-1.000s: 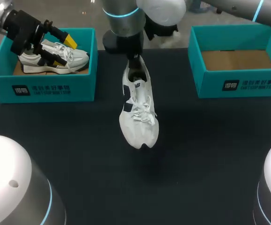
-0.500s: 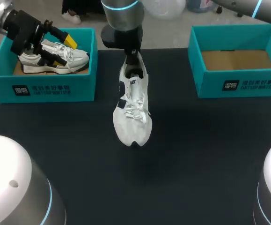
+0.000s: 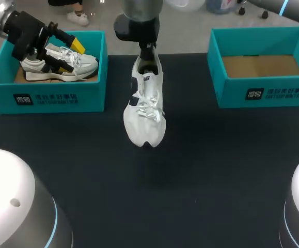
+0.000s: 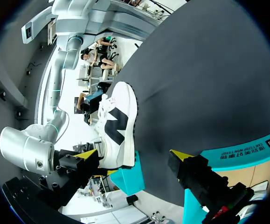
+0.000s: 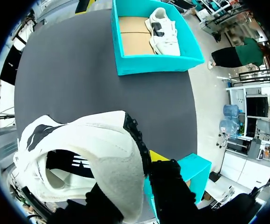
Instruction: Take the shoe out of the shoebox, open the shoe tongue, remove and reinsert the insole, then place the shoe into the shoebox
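Note:
A white shoe with dark side patches (image 3: 144, 108) hangs above the middle of the black table (image 3: 216, 170), its toe pointing toward the front. My right gripper (image 3: 148, 56), reaching in from the back, is shut on its heel collar. The right wrist view shows the shoe's heel (image 5: 102, 158) pinched between the right gripper's (image 5: 130, 186) dark fingers. A second white shoe (image 3: 61, 64) lies in the left teal shoebox (image 3: 46, 98). My left gripper (image 3: 69, 56) stands open high above that shoe. In the left wrist view the left gripper (image 4: 134, 156) is wide apart, with the hanging shoe (image 4: 118, 126) ahead.
An empty teal shoebox (image 3: 263, 95) with a cardboard floor stands at the back right. The left shoebox (image 5: 153, 63) with its shoe (image 5: 162, 30) lies to the left of the right gripper. My arms' white bases fill both front corners.
My right arm has carried the hanging shoe a little to the left and toward the back. The left arm has not moved.

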`<action>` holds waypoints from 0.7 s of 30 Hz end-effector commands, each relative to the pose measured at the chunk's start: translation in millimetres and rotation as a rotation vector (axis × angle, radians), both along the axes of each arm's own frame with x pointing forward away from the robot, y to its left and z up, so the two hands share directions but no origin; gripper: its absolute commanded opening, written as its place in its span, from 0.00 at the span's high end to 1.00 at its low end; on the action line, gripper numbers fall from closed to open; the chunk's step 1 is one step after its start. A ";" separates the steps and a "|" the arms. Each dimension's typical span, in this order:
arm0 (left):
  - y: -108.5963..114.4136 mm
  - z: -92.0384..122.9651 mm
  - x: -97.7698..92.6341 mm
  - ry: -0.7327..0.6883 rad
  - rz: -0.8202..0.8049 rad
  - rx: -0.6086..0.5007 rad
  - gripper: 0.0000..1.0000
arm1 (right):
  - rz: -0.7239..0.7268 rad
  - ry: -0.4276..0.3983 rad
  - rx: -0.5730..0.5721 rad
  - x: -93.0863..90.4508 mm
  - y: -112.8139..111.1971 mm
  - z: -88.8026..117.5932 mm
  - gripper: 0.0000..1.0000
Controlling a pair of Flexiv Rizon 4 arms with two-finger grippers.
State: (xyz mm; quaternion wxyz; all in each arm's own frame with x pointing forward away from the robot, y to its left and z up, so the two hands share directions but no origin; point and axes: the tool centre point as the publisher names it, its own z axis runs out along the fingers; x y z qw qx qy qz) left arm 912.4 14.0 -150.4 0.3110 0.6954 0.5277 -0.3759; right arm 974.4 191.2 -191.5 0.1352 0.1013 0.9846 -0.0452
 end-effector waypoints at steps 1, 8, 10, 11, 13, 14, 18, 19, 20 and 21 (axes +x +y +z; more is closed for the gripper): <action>0.4 0.2 -0.6 -0.002 0.000 0.003 0.00 | 0.023 -0.006 -0.004 17.6 -30.5 5.8 1.00; 0.4 0.2 -0.6 -0.002 0.000 0.003 0.00 | 0.066 -0.022 -0.020 48.7 -88.7 19.8 1.00; 0.4 0.2 -0.6 -0.002 0.000 0.003 0.00 | 0.077 -0.017 -0.032 52.4 -104.3 24.9 1.00; 0.4 0.2 -0.6 -0.002 0.000 0.003 0.00 | 0.077 -0.014 -0.040 54.5 -111.5 27.3 1.00; 0.4 0.2 -0.6 -0.002 0.000 0.003 0.00 | 0.089 -0.015 -0.057 57.1 -126.7 31.8 1.00; 0.4 0.2 -0.6 -0.002 0.000 0.003 0.00 | 0.091 -0.013 -0.066 58.6 -133.5 34.6 1.00; 0.4 0.2 -0.6 -0.002 0.000 0.003 0.00 | 0.132 -0.005 -0.094 60.6 -154.0 43.3 1.00; 0.4 0.2 -0.6 -0.002 0.000 0.003 0.00 | 0.143 0.004 -0.094 60.9 -157.3 44.8 1.00; 0.4 0.2 -0.6 -0.002 0.000 0.003 0.00 | 0.151 0.015 -0.103 61.2 -160.0 45.8 1.00; 0.4 0.2 -0.6 -0.002 0.000 0.003 0.00 | 0.165 0.024 -0.116 60.7 -161.6 46.7 1.00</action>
